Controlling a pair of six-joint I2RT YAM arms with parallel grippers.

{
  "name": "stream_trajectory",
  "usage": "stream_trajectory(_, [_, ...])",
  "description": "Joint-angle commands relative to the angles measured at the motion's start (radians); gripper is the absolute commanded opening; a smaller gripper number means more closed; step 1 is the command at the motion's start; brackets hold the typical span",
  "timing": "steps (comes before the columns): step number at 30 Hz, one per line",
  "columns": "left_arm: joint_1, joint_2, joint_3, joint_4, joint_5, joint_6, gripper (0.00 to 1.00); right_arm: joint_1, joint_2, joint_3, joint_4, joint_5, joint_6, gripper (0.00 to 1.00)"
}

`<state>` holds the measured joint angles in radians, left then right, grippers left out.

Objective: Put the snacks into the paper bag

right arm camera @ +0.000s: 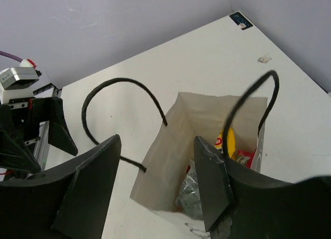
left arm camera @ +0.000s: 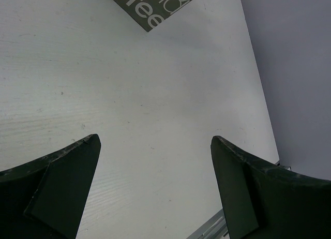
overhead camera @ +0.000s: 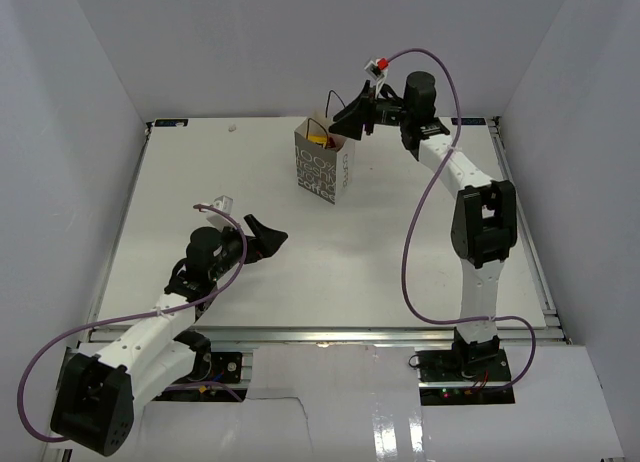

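The paper bag point(overhead camera: 322, 167) stands upright at the back middle of the table, its mouth open and its black cord handles raised. In the right wrist view the bag point(right arm camera: 170, 146) holds snacks: a yellow packet point(right arm camera: 228, 140), a red one point(right arm camera: 244, 157) and a silver foil one point(right arm camera: 190, 195). My right gripper point(overhead camera: 348, 122) hovers just above the bag's mouth; the gripper point(right arm camera: 158, 146) is open with nothing between its fingers. My left gripper point(overhead camera: 268, 237) hangs low over bare table, well in front of the bag. It point(left arm camera: 155, 140) is wide open and empty; the bag's lettered corner point(left arm camera: 155, 9) shows ahead.
White walls close in the table on the left, back and right. A metal rail point(overhead camera: 330, 334) runs along the front edge by the arm bases. A purple cable point(overhead camera: 430, 182) loops beside the right arm. The left arm's wrist point(right arm camera: 20, 109) shows at the left of the right wrist view.
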<state>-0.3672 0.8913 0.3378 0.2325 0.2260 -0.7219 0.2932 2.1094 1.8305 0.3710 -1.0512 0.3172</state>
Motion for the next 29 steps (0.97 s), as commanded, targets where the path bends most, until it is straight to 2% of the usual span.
stream_trajectory(1, [0.007,-0.025,0.03,-0.001,0.012,0.022,0.98,-0.025,-0.115,0.026,-0.126,0.011,-0.096,0.65])
stream_trajectory(2, [0.007,-0.029,0.047,-0.008,0.012,0.032,0.98,-0.037,-0.135,0.027,-0.183,0.023,-0.13,0.65])
stream_trajectory(3, [0.007,-0.032,0.059,-0.036,0.009,0.056,0.98,-0.045,-0.155,0.03,-0.257,0.072,-0.224,0.71])
stream_trajectory(4, [0.007,-0.035,0.073,-0.053,0.004,0.07,0.98,-0.052,-0.202,0.033,-0.434,0.107,-0.284,0.75])
stream_trajectory(5, [0.007,-0.046,0.102,-0.073,-0.011,0.084,0.98,-0.066,-0.23,0.024,-0.519,0.155,-0.359,0.82])
stream_trajectory(6, [0.007,-0.049,0.118,-0.117,-0.026,0.113,0.98,-0.069,-0.259,0.01,-0.594,0.283,-0.421,0.9])
stream_trajectory(7, [0.007,-0.055,0.134,-0.136,-0.034,0.131,0.98,-0.072,-0.322,-0.011,-0.654,0.359,-0.526,0.9])
stream_trajectory(8, [0.007,-0.061,0.16,-0.156,-0.051,0.147,0.98,-0.072,-0.356,-0.073,-0.734,0.449,-0.558,0.9])
stream_trajectory(9, [0.007,-0.072,0.171,-0.171,-0.059,0.16,0.98,-0.074,-0.385,-0.115,-0.754,0.629,-0.572,0.9])
stream_trajectory(10, [0.007,-0.078,0.181,-0.195,-0.066,0.188,0.98,-0.074,-0.449,-0.158,-0.768,0.71,-0.592,0.9])
stream_trajectory(11, [0.007,-0.089,0.202,-0.206,-0.083,0.202,0.98,-0.077,-0.48,-0.253,-0.779,0.856,-0.595,0.9])
stream_trajectory(12, [0.007,-0.091,0.213,-0.225,-0.092,0.214,0.98,-0.08,-0.541,-0.296,-0.788,0.908,-0.601,0.9])
stream_trajectory(17, [0.007,-0.074,0.299,-0.292,-0.131,0.285,0.98,-0.12,-0.747,-0.592,-0.805,0.975,-0.673,0.9])
stream_trajectory(21, [0.007,-0.061,0.365,-0.331,-0.148,0.312,0.98,-0.132,-0.914,-0.729,-0.782,0.973,-0.656,0.9])
stream_trajectory(29, [0.007,-0.061,0.411,-0.372,-0.142,0.346,0.98,-0.135,-0.999,-0.787,-0.781,0.956,-0.636,0.9])
